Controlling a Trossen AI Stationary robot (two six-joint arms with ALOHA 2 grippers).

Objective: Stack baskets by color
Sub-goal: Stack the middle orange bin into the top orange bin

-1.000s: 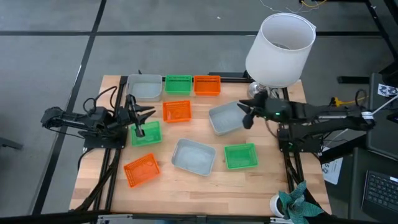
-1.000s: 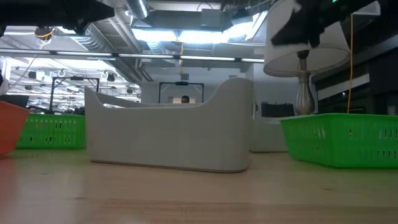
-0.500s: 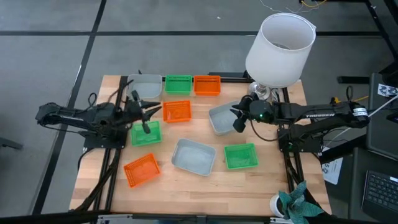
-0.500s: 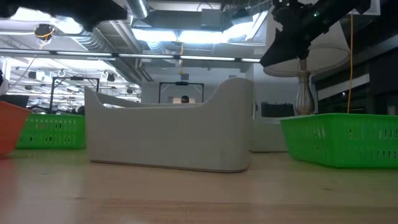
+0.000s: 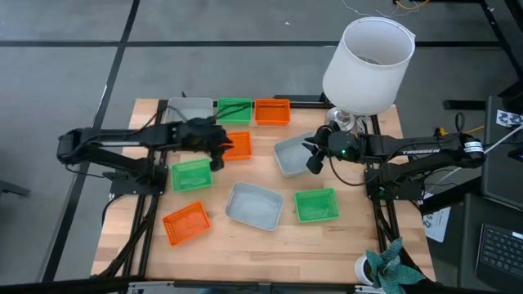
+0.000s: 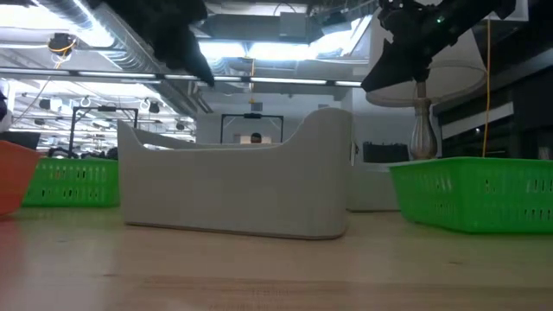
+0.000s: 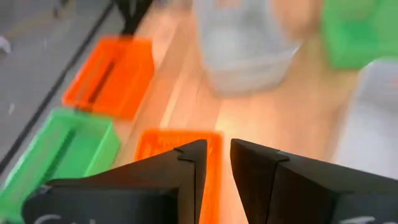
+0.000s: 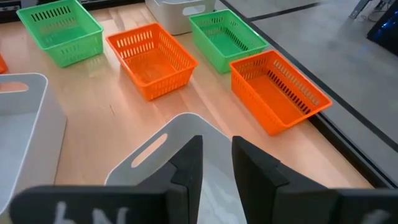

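Note:
Nine baskets rest flat on the table. At the far edge stand a grey [image 5: 190,111], a green [image 5: 234,109] and an orange one [image 5: 272,111]. In the middle are an orange [image 5: 237,145], a grey [image 5: 292,155] and a green one [image 5: 192,174]. Nearer lie a grey [image 5: 255,204], a green [image 5: 316,204] and an orange one [image 5: 185,223]. My left gripper [image 5: 219,157] hangs above the middle orange basket's [image 7: 155,149] left end, narrowly open and holding nothing. My right gripper [image 5: 313,158] hangs above the middle grey basket [image 8: 155,149], narrowly open and holding nothing.
A big white lampshade [image 5: 368,61] on a metal stand rises at the far right corner, close behind my right arm. A small plant [image 5: 392,269] stands off the near right corner. Bare wood shows along the near edge [image 5: 261,253].
My left gripper has swung from above the left green basket toward the table's right, to the middle orange basket's left end, sinking a little and tipping from steeply down to a shallower slant. My right gripper first shifted slightly left over the middle grey basket, then held still.

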